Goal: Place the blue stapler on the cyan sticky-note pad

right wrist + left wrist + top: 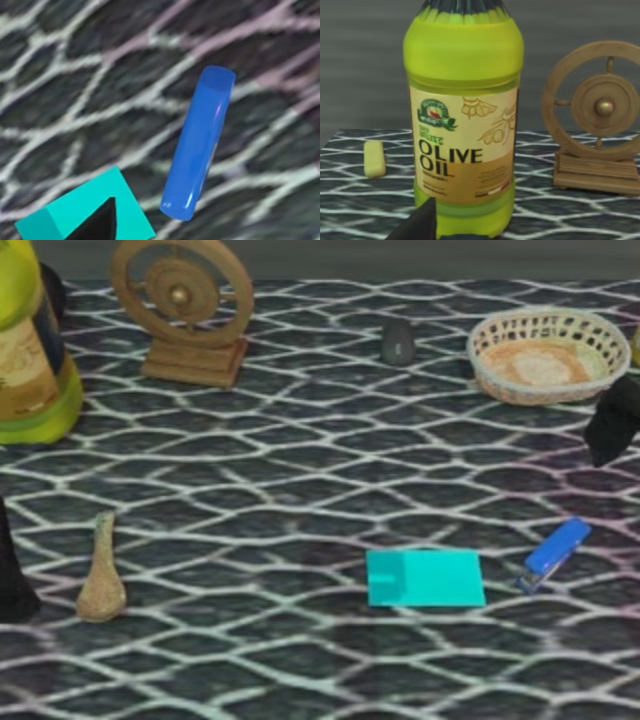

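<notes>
Blue stapler (555, 554) lay untouched just right of the cyan sticky-note pad (425, 577), near the tabletop's front edge. Your right gripper (612, 420) hovered above; its opening couldn't be judged. You'd next descend and grasp.

The olive oil bottle (30, 345) at the table's far left corner is cut off by the top view's edge. A yellow thing (636, 345) at the far right edge shows only a sliver. The right pincer (612, 420) is half out of view, its fingers unreadable. The right wrist view cuts off the cyan sticky-note pad (70, 210), a dark fingertip (100, 225) covering part.
</notes>
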Controlling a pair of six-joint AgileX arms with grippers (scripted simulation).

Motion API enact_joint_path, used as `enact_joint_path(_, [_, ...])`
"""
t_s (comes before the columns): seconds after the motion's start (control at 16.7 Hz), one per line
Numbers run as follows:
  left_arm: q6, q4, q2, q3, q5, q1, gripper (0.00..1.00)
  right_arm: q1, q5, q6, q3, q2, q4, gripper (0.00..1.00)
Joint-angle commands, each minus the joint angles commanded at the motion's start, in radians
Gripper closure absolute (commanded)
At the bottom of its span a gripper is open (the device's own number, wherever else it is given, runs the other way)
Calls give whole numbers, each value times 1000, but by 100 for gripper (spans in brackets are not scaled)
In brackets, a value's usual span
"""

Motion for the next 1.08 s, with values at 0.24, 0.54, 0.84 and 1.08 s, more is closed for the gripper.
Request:
enact_joint_path(0.24, [0,0,0,0,0,0,0,49,-3,176,225,283,-177,0])
enact_joint_path(0.54, [0,0,0,0,0,0,0,82,-4,293,385,475,-287,0])
enact_joint_path(0.84, [0,0,0,0,0,0,0,84,-4,300,394,484,-293,0])
enact_joint_path(1.08, [0,0,0,0,0,0,0,81,-4,298,363,497,-252,0])
